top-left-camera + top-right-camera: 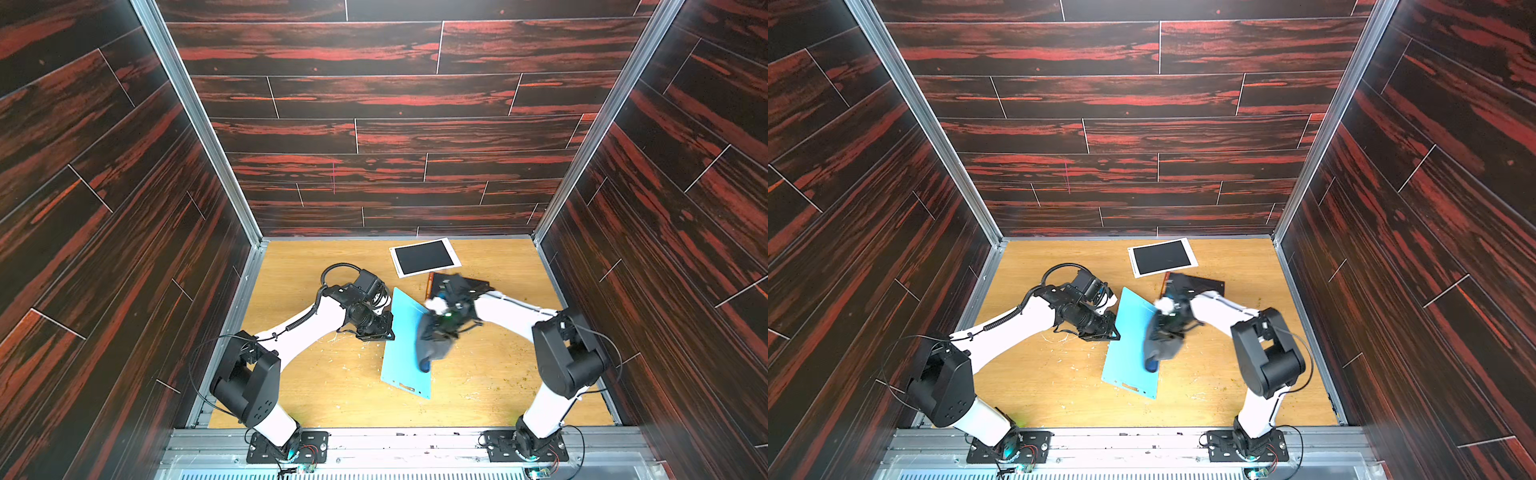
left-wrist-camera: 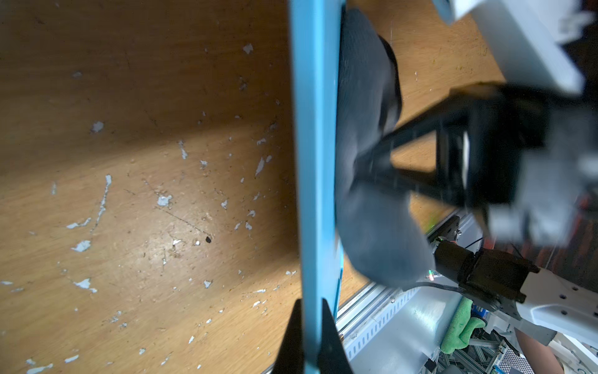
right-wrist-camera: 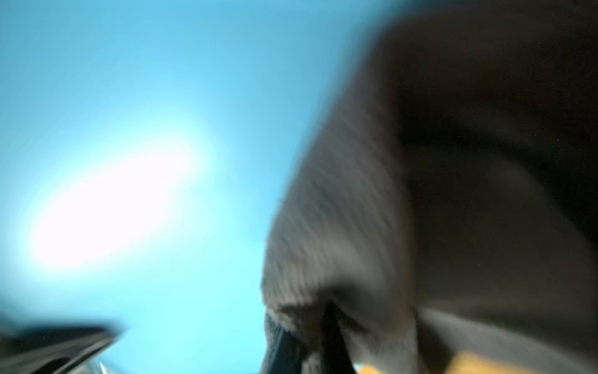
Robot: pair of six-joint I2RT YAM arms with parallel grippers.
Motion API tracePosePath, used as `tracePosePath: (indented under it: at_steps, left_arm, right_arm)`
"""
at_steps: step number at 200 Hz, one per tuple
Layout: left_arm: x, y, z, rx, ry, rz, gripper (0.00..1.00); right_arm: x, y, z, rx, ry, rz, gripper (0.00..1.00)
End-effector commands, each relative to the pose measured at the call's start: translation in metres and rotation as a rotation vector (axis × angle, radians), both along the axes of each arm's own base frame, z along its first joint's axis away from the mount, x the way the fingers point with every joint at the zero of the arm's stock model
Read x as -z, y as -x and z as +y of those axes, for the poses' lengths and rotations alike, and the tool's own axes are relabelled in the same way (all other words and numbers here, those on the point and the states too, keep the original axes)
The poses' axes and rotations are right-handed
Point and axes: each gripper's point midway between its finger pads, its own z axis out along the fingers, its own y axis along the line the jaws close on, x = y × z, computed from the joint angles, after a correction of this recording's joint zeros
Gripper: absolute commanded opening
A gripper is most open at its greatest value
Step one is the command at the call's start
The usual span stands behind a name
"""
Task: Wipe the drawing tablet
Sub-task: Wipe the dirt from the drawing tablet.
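Left claw [image 2: 310, 336] is clamped on the thin edge of the blue drawing tablet [image 1: 405, 345], propping it tilted over the middle of the surface [image 1: 311, 395], and my right claw [image 2: 364, 168] pinches a grey cloth [image 1: 432, 351] against its face. My worry is that edge-only hold: a hard push from the cloth could swing the tablet or slip it free. No writing I can read, just a small cut-out slot [image 1: 407, 387] near the tablet's front end, with the wooden table showing through.
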Motion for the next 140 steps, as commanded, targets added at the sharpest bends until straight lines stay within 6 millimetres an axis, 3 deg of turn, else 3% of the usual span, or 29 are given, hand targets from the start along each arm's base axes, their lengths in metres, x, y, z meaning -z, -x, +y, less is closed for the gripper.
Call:
tracePosePath:
  at_steps: [1, 17, 31, 47, 74, 94, 107, 121, 140]
  left_arm:
    - [0.007, 0.004, 0.005, 0.029, -0.056, -0.005, 0.00]
    - [0.006, 0.005, 0.006, 0.029, -0.055, -0.008, 0.00]
    - [0.007, 0.005, 0.006, 0.027, -0.055, -0.008, 0.00]
    - [0.007, 0.005, 0.005, 0.028, -0.054, -0.004, 0.00]
    - [0.006, 0.006, 0.006, 0.031, -0.056, -0.005, 0.00]
    - [0.005, 0.007, 0.007, 0.033, -0.056, -0.007, 0.00]
    - [0.004, 0.007, 0.007, 0.034, -0.055, -0.009, 0.00]
    - [0.004, 0.009, 0.007, 0.036, -0.054, -0.007, 0.00]
    - [0.003, 0.009, 0.006, 0.038, -0.048, -0.007, 0.00]
  right_arm:
    - [-0.055, 0.055, 0.060, -0.204, -0.194, 0.029, 0.00]
    - [-0.080, 0.078, 0.083, -0.259, -0.305, 0.059, 0.00]
    - [-0.085, 0.086, 0.086, -0.267, -0.353, 0.092, 0.00]
    - [-0.062, 0.087, 0.073, -0.234, -0.300, 0.117, 0.00]
    - [0.002, 0.083, 0.032, -0.132, -0.176, 0.202, 0.00]
    - [0.045, 0.060, -0.009, 0.004, -0.069, 0.224, 0.00]
    - [0.060, 0.036, -0.030, 0.095, -0.023, 0.224, 0.00]
    - [0.056, 0.005, -0.034, 0.159, -0.047, 0.211, 0.00]
    - [0.031, -0.041, -0.019, 0.184, -0.072, 0.141, 0.00]
